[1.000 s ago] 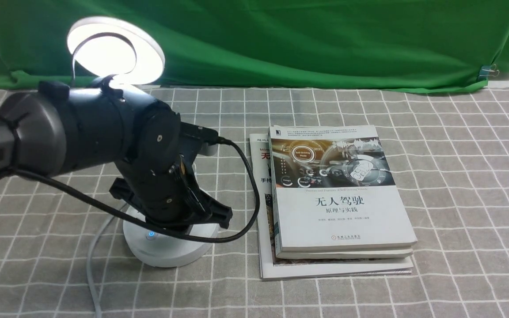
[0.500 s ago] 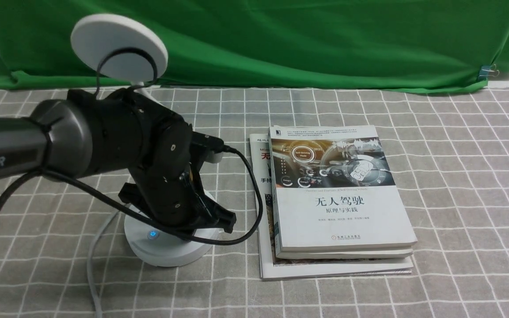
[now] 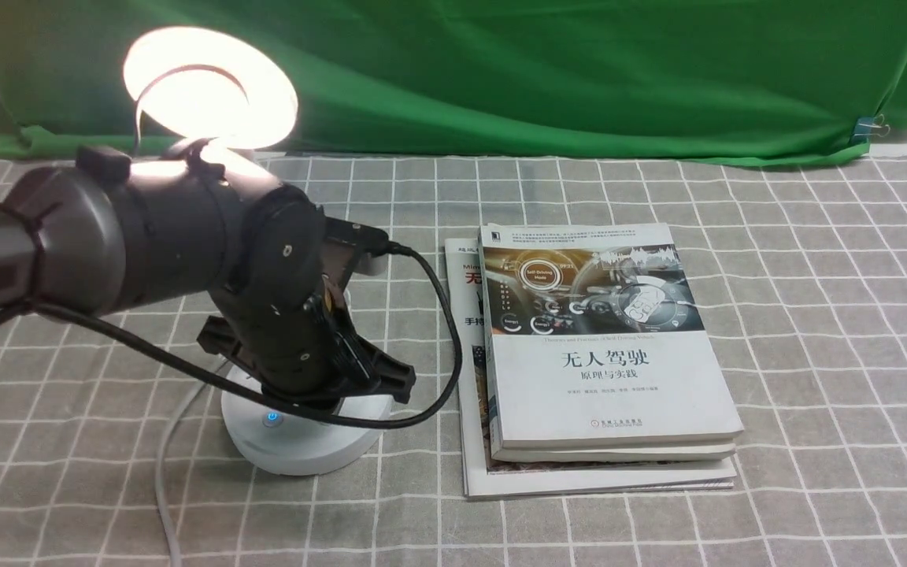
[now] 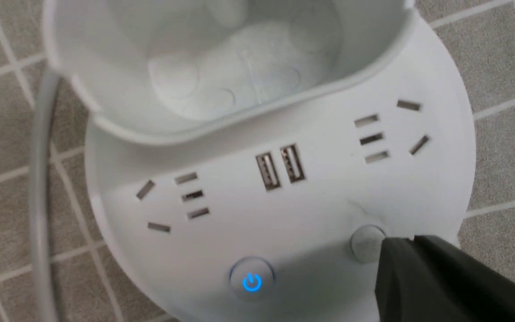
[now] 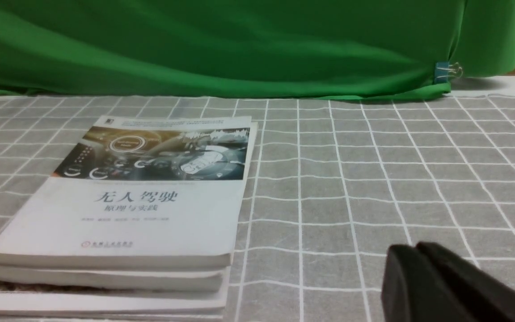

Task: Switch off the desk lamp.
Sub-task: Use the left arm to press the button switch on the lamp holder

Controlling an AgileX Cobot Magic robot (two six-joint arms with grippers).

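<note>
**Desk lamp relit, in a warmer tone, after a brief dark interval**

The disc head (image 3: 209,87) of the desk lamp (image 3: 308,457) glowed cool white one second ago, was dark half a second ago, and now shines with a warmer tint. The lamp stands on the table (image 3: 839,488), to the left of the stacked books (image 3: 619,386). The left arm (image 3: 162,228), slightly shifted over the lamp half a second ago, is back nearly where it was before. In the left wrist view, the left end effector (image 4: 411,239) has its fingertips together, grasping nothing, at the edge of the plain button (image 4: 368,243); whether they touch it cannot be told. The power button (image 4: 252,279) beside it shows a blue symbol. The right end effector (image 5: 411,248) is likewise closed and without a load.

Interpretation: the plain button probably cycles light modes, so the off state was passed and the task is presently unmet. A further press, then a check of the head before pressing again, seems required.
</note>
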